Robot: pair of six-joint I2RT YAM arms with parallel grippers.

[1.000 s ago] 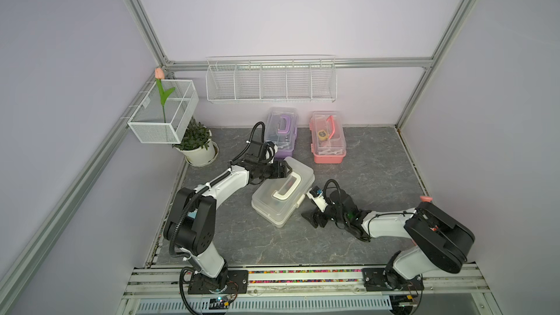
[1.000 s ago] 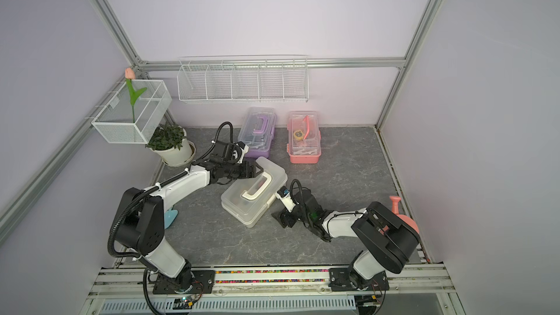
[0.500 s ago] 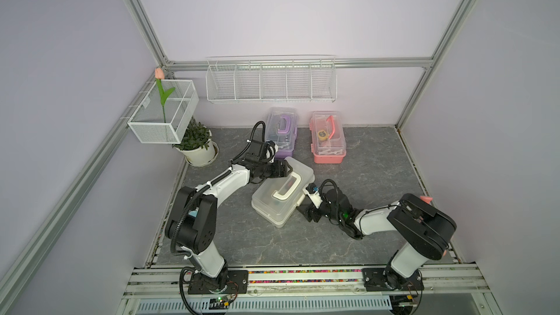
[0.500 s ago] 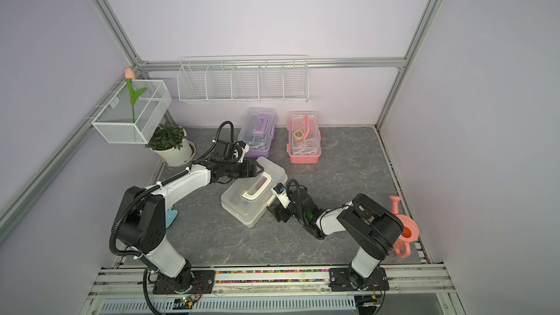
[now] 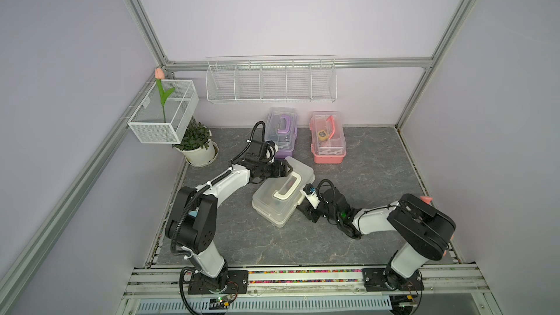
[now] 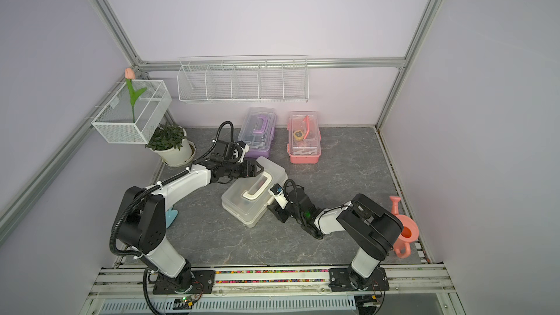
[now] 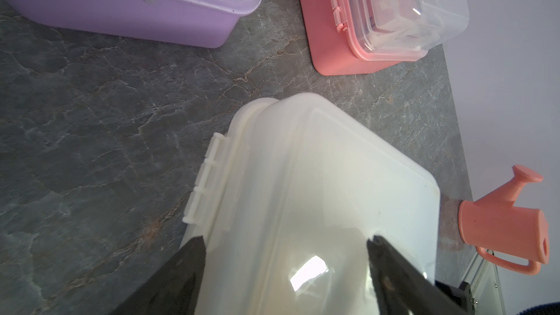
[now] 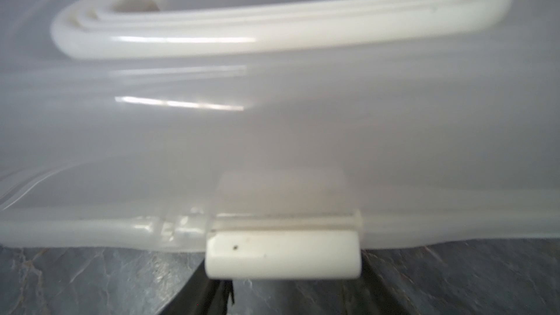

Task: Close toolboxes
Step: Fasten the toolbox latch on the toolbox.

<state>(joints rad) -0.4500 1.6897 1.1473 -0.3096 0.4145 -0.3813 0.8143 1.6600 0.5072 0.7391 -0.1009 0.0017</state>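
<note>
From my station I see a grey, marble-veined counter (image 5: 378, 177). The white toolbox (image 5: 281, 195) lies askew near its middle. At 12 o'clock, by the back wall, sits the purple toolbox (image 5: 281, 134), with the pink toolbox (image 5: 328, 140) at 1 o'clock, apart from it. A potted plant (image 5: 198, 146) stands at 10 o'clock, a pink watering can (image 6: 404, 231) at 4, and a pale blue thing (image 6: 171, 216) I can't identify at 8.

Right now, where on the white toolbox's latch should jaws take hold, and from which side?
Probably the latch by its two short ends, coming level with the table from the white toolbox's front: it is a flat bar jutting past the rim, ends exposed.
</note>
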